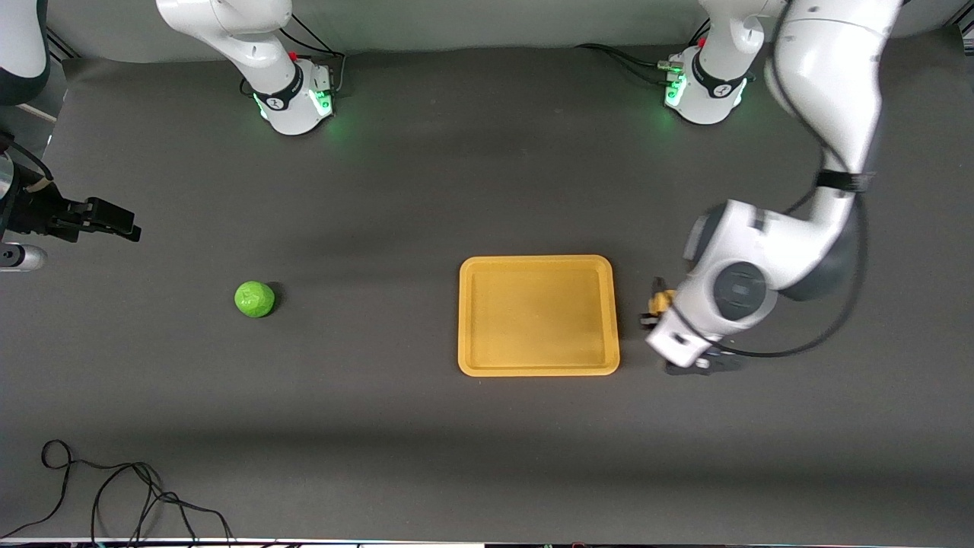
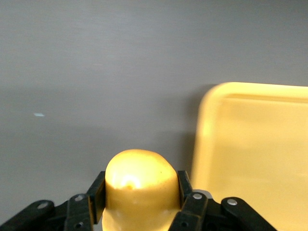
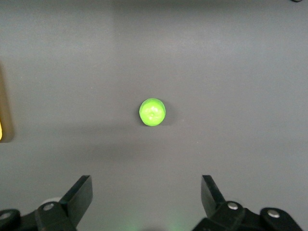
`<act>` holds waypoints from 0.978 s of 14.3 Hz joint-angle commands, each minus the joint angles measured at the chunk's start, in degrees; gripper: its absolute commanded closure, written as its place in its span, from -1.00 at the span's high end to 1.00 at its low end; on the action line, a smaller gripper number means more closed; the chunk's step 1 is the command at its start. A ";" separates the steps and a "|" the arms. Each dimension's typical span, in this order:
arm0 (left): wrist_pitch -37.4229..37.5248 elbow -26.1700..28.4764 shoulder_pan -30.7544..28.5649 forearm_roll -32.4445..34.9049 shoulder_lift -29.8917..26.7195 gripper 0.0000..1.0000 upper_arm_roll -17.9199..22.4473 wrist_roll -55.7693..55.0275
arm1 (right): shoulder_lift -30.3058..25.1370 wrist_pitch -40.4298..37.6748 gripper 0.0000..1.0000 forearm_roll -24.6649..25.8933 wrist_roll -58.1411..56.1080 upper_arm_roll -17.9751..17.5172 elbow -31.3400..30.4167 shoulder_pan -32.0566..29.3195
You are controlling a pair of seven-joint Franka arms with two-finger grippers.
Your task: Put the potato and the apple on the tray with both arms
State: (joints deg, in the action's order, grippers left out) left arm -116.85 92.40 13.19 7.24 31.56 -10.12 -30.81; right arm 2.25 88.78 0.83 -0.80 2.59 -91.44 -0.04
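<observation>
Matte grey table [image 1: 426,190]; smooth lumpy potato [image 2: 139,185], dimpled apple [image 3: 153,111].

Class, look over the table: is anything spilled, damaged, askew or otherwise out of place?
Nothing stands out. The tray lies flat and square, the apple sits whole on the table, and the left gripper holds the potato beside the tray. The right gripper hangs open above the apple.

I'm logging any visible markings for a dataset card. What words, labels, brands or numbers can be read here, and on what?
None can be read.
Arm bases: a dark mark on each collar, too small to read.
Potato, apple, tray: no text shows.
</observation>
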 commanded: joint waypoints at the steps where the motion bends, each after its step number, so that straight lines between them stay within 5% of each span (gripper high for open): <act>1: -6.09 -0.99 4.37 -0.38 4.55 -0.69 1.07 -5.39 | 0.65 -0.45 1.00 -1.18 -0.60 0.66 1.26 0.57; 14: -9.01 0.06 9.23 1.55 7.90 -0.56 1.16 -9.80 | -0.14 0.78 1.00 -1.18 -1.31 0.66 -0.14 0.65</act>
State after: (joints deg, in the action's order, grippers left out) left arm -126.33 92.47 21.57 7.89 39.29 -9.81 -40.21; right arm 2.31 89.02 0.83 -0.84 2.59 -91.49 -0.03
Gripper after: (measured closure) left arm 0.379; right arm 0.000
